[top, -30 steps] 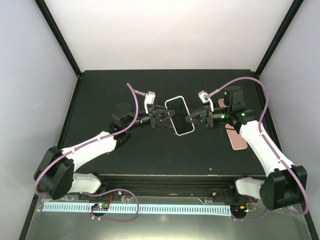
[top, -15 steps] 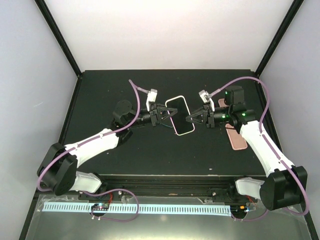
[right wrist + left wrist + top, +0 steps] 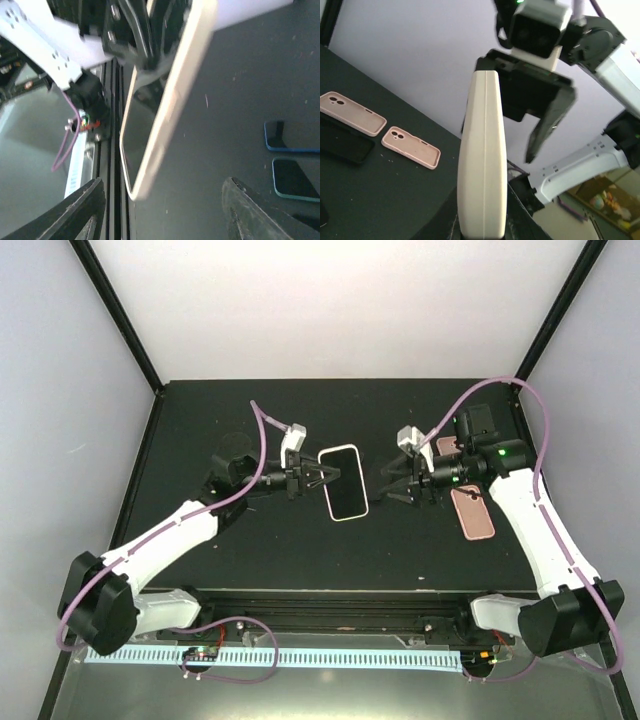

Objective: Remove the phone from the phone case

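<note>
The phone, its dark screen showing, sits in a cream-white phone case (image 3: pixel 343 483) and hangs above the black table. My left gripper (image 3: pixel 318 476) is shut on the case's left edge. In the left wrist view the case (image 3: pixel 482 155) stands edge-on between the fingers. My right gripper (image 3: pixel 395 480) is open, a short way to the right of the phone, and touches nothing. In the right wrist view the cased phone (image 3: pixel 165 100) tilts across the top, apart from my two spread fingers (image 3: pixel 75 210).
Two empty pink cases (image 3: pixel 472 512) (image 3: pixel 447 446) lie on the table under the right arm. The left wrist view shows both pink cases (image 3: pixel 411 145) (image 3: pixel 354 114) beside a dark phone (image 3: pixel 342 142). Two blue-edged phones (image 3: pixel 290 136) lie flat at the right of the right wrist view.
My right gripper has opened, let go of the phone's right edge and drawn back to the right. The left gripper has shut tighter on the case and carried it a little left and nearer.
</note>
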You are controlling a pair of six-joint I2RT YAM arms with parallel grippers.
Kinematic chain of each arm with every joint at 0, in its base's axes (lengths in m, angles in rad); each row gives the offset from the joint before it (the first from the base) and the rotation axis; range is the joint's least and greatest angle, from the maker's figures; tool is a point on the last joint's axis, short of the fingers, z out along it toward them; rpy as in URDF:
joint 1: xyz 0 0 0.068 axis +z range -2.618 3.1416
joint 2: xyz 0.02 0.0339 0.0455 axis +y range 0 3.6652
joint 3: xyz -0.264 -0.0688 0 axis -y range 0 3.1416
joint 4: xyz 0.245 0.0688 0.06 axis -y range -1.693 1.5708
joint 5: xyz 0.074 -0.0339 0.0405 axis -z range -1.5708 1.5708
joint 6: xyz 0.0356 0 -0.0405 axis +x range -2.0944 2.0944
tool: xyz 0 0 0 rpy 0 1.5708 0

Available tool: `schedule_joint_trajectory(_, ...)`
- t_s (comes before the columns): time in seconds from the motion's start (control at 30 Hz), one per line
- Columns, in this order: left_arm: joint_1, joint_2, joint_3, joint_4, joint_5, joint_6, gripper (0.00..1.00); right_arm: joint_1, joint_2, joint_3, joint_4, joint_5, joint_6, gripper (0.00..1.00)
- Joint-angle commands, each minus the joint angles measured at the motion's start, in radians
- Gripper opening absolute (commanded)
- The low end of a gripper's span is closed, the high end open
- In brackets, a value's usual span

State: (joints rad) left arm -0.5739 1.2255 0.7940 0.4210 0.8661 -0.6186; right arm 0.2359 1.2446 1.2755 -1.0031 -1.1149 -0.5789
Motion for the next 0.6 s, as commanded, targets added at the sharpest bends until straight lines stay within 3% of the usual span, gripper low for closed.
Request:
schedule_joint_trajectory(0.0,0.014,-0.050,0.095,-0.136,0.190,0.141,0.02,0.007,0.002,-0.038,-0.234,0.098,-0.330,0.64)
schedule_joint_trajectory(0.17,0.016,-0.052,0.111,-0.240,0.249,0.255,0.02,0.084,-0.080,-0.156,-0.089,0.145,-0.248,0.57)
schedule_joint_trajectory(0.33,0.014,-0.037,0.103,-0.164,0.295,0.193,0.01,0.215,-0.155,-0.254,0.073,0.208,-0.150,0.54)
schedule_joint_trajectory(0.57,0.015,-0.015,0.082,-0.050,0.318,0.107,0.02,0.297,-0.179,-0.307,0.189,0.220,-0.060,0.48)
